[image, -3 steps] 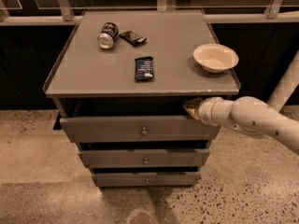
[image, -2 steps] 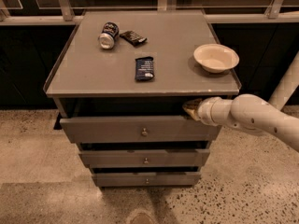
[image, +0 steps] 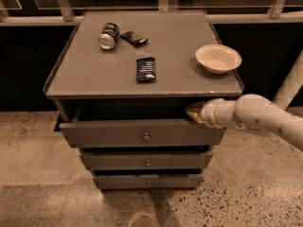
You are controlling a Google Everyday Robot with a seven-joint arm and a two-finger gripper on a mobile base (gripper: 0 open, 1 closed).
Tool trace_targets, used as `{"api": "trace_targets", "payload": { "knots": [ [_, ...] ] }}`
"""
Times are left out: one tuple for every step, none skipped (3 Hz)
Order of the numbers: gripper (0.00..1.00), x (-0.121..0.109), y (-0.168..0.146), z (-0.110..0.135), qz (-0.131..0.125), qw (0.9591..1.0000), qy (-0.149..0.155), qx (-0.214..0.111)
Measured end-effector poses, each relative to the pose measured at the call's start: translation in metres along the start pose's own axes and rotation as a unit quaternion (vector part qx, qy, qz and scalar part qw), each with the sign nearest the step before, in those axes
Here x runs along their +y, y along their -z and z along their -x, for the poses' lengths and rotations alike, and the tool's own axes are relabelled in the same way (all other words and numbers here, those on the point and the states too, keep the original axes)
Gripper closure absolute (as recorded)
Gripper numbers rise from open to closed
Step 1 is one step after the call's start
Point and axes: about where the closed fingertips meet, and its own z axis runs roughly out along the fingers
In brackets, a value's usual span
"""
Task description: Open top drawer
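Grey bench (image: 180, 37) first, seen front on: no shift in it, nor in anything on its top. Top drawer (image: 109, 134) under the front edge, standing out a short way, with a dark gap above its panel. Against a second ago, about the same reach, perhaps a touch further (hard to judge at this angle). Two shorter drawers (image: 147, 161) below, shut. White arm (image: 255, 115) in from beyond the front right corner, barely moved. Bowl (image: 218, 58) near the right edge, dark blue packet (image: 146, 70) toward the middle, can (image: 109, 35) on its side and small dark wrapper (image: 134, 38) toward the back left corner, all untouched. Gripper (image: 194, 112) tucked into the gap below the front right corner, against the right end of the drawer's top lip, much where it was. Open or clamped on the lip: impossible to tell. Brass knob (image: 146, 136) at the panel's centre, unused. Judged from this: pull apparently made from the lip rather than the knob, drawer partly open, most of the travel likely left. One-sided hold, so some risk of skewing; best drawn straight out from the front edge.
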Motion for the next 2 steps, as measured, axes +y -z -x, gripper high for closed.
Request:
{"api": "trace_targets", "payload": {
  "knots": [
    [1.0, -0.0002, 0.0004, 0.0005, 0.0, 1.0, 0.0, 0.0],
    [1.0, 0.0036, 0.0086, -0.0079, 0.013, 0.9997, -0.01, 0.016]
  ]
}}
